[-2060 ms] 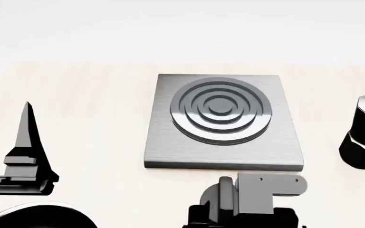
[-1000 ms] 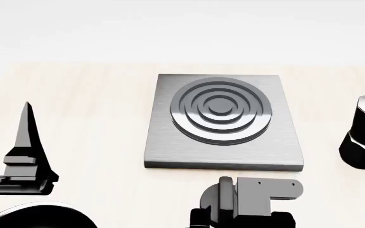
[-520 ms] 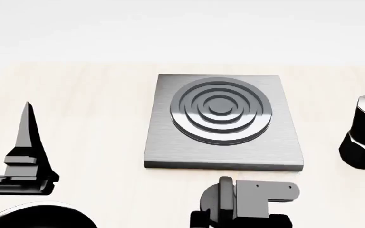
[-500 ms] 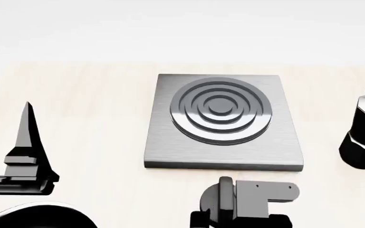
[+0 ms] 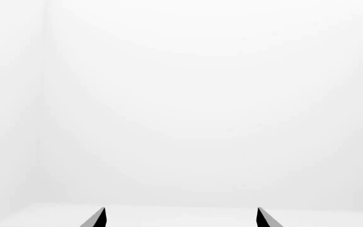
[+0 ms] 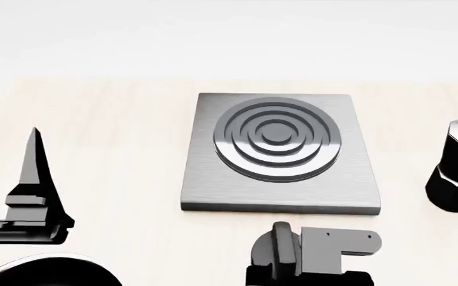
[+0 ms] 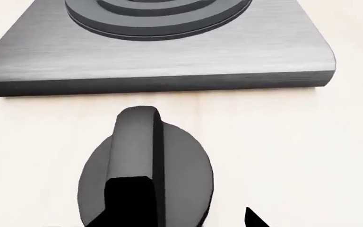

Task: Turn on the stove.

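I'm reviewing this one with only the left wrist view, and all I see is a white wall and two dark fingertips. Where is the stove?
Observer: In the head view the stove lies flat on the table, straight ahead of the robot.
Operator: Does its knob show anywhere?
Observer: Yes. In the right wrist view the knob sits on the table just before the slab's near edge, apart from it.
Operator: Which hand is at it?
Observer: The right hand is, with one finger in front of the knob's ridge. The left hand stands far off to the left of the stove.
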